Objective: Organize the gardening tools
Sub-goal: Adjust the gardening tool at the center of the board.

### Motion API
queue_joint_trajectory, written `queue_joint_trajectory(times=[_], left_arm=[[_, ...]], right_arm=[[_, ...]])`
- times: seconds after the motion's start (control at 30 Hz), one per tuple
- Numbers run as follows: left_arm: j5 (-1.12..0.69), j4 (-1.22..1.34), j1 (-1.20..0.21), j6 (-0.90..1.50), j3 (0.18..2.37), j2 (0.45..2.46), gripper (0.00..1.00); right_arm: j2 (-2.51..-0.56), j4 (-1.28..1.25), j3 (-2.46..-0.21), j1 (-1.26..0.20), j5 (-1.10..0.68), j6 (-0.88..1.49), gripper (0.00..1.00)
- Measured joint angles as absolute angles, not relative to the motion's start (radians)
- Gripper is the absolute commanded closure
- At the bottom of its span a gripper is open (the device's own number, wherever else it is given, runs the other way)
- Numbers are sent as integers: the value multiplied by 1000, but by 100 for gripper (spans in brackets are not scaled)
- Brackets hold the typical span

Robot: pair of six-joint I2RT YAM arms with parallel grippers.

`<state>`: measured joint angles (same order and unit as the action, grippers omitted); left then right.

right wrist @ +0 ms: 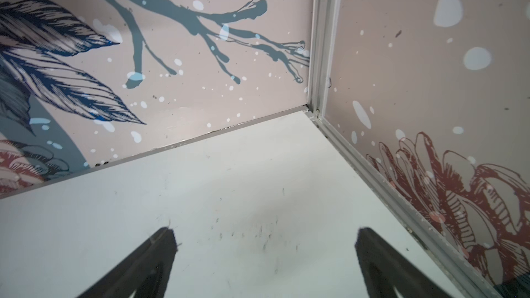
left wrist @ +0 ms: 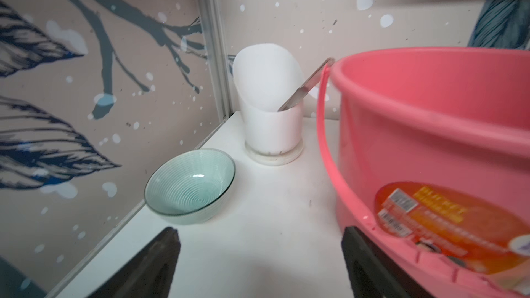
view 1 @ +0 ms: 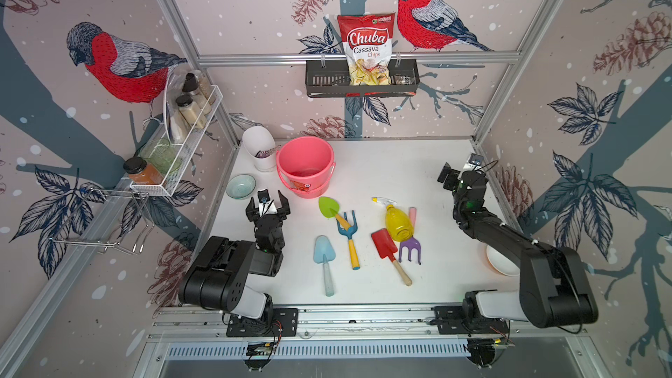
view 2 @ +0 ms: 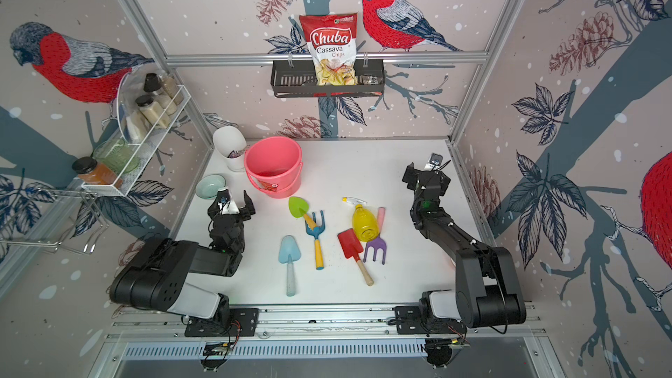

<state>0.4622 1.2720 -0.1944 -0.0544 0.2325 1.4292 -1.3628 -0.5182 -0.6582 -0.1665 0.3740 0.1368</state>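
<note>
1. All the tools lie loose on the desk (view 1: 400, 169), in the lower middle of both top views. The pink bucket (view 1: 309, 187) stands upright above them in the frame, and nothing shows inside it.
2. The left jaws are spread wide and hold nothing. They sit just beside the bucket at centre left, near the teal bowl (view 1: 240, 186). The right jaws are also spread and hold nothing, and they face the bare corner at the right.
3. The green trowel (view 1: 329, 207) has its handle against the tines of the blue-yellow fork (view 1: 348, 234). Lifting either one would likely drag the other askew.
4. The yellow spray bottle (view 1: 398, 225) lies on its side across the handle of the purple-pink fork (view 1: 410, 249) and touches the blade of the red shovel (view 1: 383, 245). It is round and smooth, so I judge a glancing pinch could send it rolling. Pulling the fork out first would tip it.
5. The light-blue trowel (view 1: 323, 254) lies apart from the rest (the safest first pick, I think).
6. In the left wrist view one finger (left wrist: 370, 262) sits very close to the bucket's wall. A careless swing toward the tools could shove the bucket.
</note>
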Motion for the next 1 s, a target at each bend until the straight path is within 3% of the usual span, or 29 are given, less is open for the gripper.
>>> queue_joint_trajectory(times=[0.13, 0.47, 0.67, 1.0], left_arm=[[455, 1184, -205, -97, 278, 1324, 4], [407, 548, -212, 33, 564, 1138, 4], [207, 260, -233, 191, 616, 1132, 4], [-64, 41, -258, 273, 674, 1191, 4]], right_arm=[[-1382, -380, -736, -242, 371, 137, 0], [-1486, -1, -1009, -318, 204, 187, 0], [-1594, 237, -1156, -331, 59, 208, 0], [-1798, 531, -1304, -426, -65, 182, 0]])
